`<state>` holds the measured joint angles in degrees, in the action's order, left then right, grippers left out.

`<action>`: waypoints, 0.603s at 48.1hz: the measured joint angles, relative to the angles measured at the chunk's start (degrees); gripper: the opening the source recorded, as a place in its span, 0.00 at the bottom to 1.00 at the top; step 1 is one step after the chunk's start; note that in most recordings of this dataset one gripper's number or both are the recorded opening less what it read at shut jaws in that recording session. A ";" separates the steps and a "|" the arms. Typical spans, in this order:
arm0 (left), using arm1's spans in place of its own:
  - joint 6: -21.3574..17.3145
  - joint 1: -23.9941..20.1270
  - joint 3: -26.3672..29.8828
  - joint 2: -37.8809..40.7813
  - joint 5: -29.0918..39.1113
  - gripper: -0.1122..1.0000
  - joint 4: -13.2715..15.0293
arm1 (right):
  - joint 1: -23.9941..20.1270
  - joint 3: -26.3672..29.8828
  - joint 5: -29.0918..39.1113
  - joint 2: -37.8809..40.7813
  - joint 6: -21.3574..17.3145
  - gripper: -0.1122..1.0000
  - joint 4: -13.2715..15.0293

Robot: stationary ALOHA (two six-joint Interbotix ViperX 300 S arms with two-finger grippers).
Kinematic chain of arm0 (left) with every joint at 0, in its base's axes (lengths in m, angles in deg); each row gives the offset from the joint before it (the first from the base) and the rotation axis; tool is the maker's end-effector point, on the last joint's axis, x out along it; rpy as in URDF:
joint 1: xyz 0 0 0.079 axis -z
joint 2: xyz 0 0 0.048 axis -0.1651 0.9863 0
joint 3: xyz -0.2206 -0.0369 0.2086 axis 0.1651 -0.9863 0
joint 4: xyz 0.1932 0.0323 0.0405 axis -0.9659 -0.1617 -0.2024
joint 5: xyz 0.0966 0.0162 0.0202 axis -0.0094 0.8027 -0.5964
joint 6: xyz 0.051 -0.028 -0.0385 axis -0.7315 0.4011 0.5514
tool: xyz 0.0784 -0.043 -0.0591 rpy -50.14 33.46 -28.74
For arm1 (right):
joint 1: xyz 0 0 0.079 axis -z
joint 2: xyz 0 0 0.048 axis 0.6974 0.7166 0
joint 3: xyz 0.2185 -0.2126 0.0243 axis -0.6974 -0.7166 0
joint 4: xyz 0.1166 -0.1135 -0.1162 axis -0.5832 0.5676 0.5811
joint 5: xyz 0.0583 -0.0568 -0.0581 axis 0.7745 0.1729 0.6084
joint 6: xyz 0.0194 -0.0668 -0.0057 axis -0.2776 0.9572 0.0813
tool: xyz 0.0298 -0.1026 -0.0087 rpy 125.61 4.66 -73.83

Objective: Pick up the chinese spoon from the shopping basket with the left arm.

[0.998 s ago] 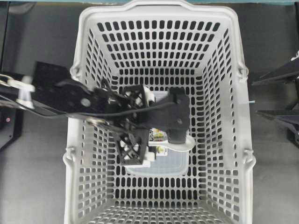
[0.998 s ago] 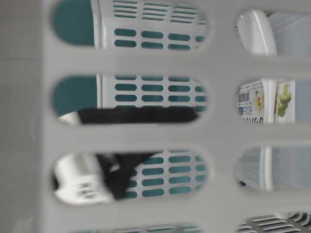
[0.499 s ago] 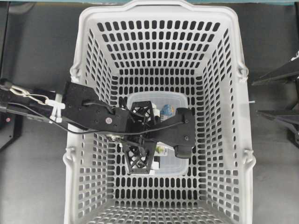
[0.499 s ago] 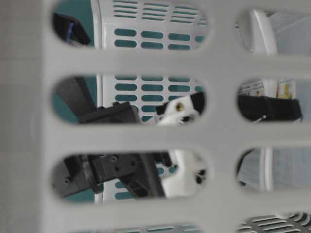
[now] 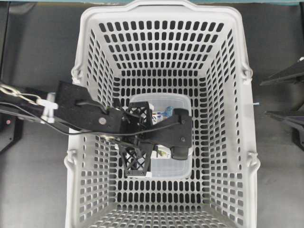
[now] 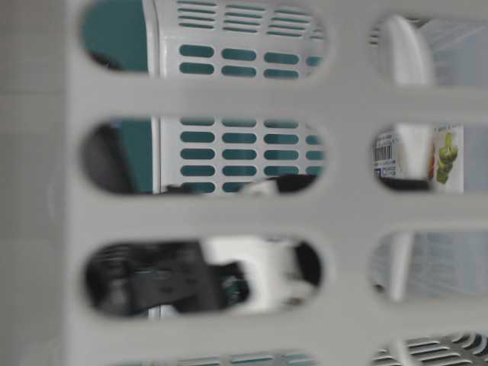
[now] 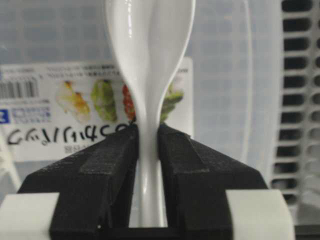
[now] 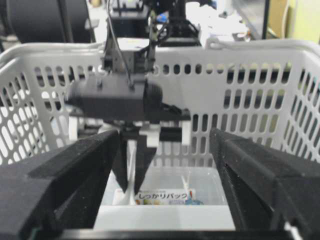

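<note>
Since half a second ago, the left gripper point(image 7: 148, 150) has shifted slightly leftward inside the basket point(image 5: 228, 142), fingers clamped on the spoon point(image 7: 148, 60) handle above the clear container point(image 5: 161, 100). Right gripper point(image 8: 165, 165) gapes wide, empty.

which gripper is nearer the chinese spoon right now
Left. The left gripper has its jaws shut on the chinese spoon handle, over the clear container. The right gripper is open, outside the shopping basket.
</note>
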<state>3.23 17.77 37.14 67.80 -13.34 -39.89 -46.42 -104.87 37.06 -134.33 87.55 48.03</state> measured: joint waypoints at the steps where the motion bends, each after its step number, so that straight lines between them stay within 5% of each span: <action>1: 0.09 0.00 0.26 -0.44 0.26 0.21 0.00 | 0.00 0.00 0.00 -0.09 0.00 0.73 0.00; 29: 0.00 -0.09 25.05 -4.66 20.92 0.21 0.00 | 0.00 0.00 -0.18 -0.70 0.00 0.73 0.00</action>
<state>3.23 17.68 62.19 63.14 7.58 -39.89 -46.42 -104.87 36.89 -135.03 87.55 48.03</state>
